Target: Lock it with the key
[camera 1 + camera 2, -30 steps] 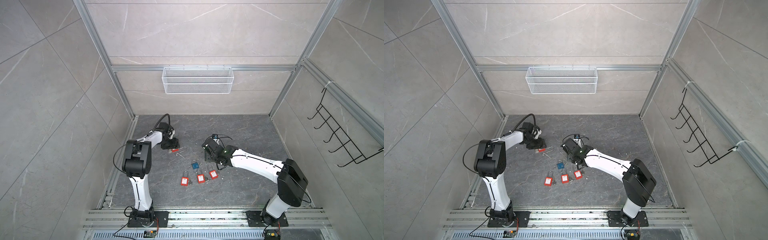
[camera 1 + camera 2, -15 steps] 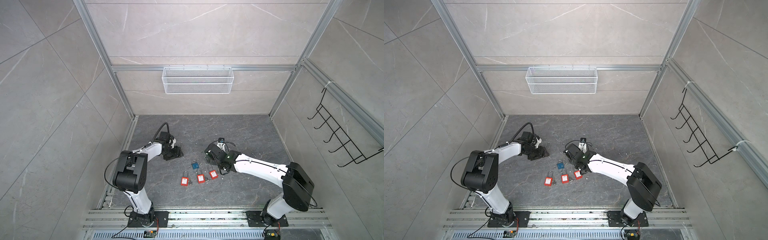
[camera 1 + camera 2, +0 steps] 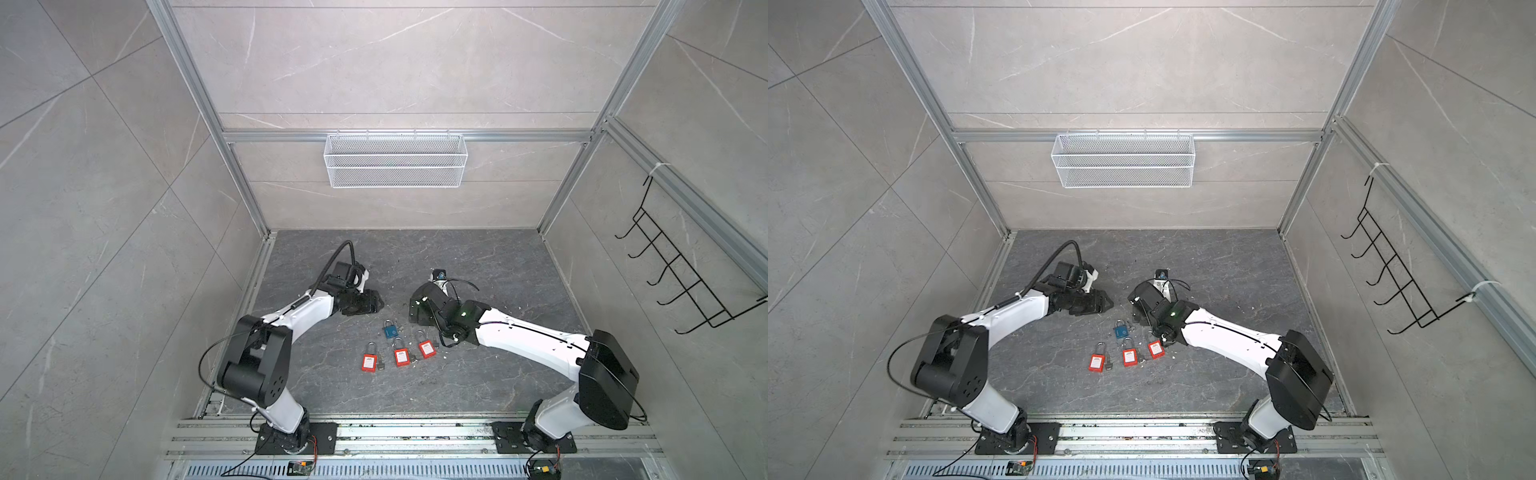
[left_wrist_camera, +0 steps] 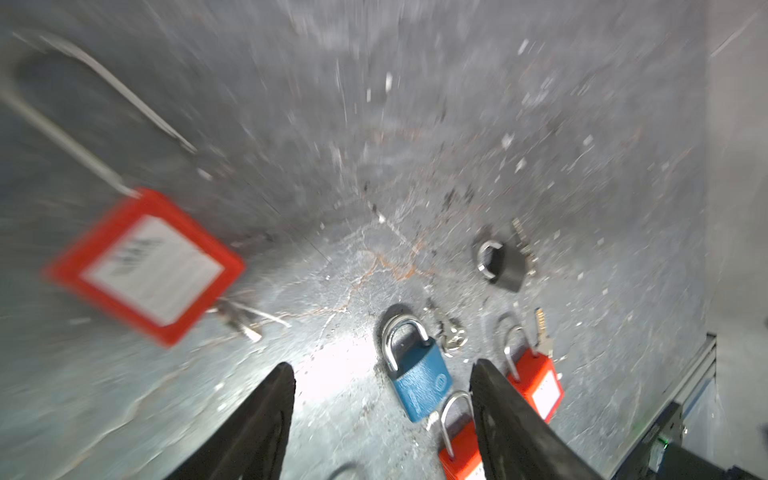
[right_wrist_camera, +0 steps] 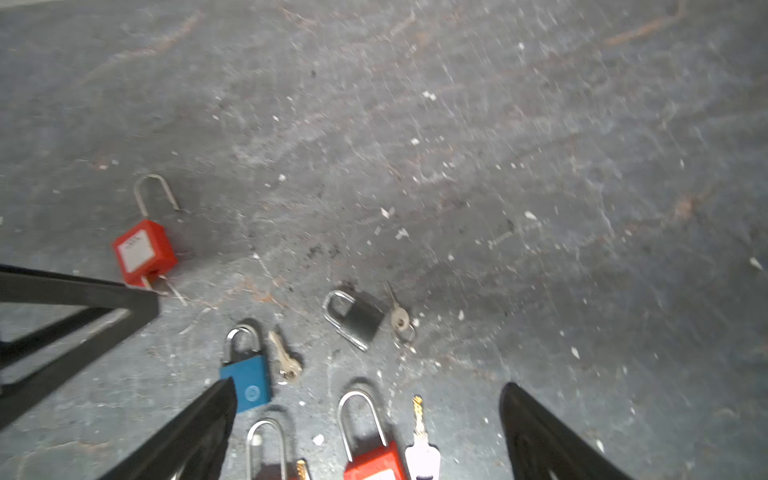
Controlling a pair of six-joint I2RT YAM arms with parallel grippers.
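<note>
Hovering low over the surface, left hand and right hand both gape empty. Red padlock lies flat just beside the left hand, shackle sprung, key in its base; presumably placed for regripping

From my station I look into a booth of large pale grey marbled wall tiles, framed by aluminium profiles. The floor is darker veined stone, scuffed and flecked with white chips in the wrist views. A white wire basket hangs on the back wall, a black hook rack on the wall at the right of both top views. Metal rails line the near edge. The light is soft and even.
</note>
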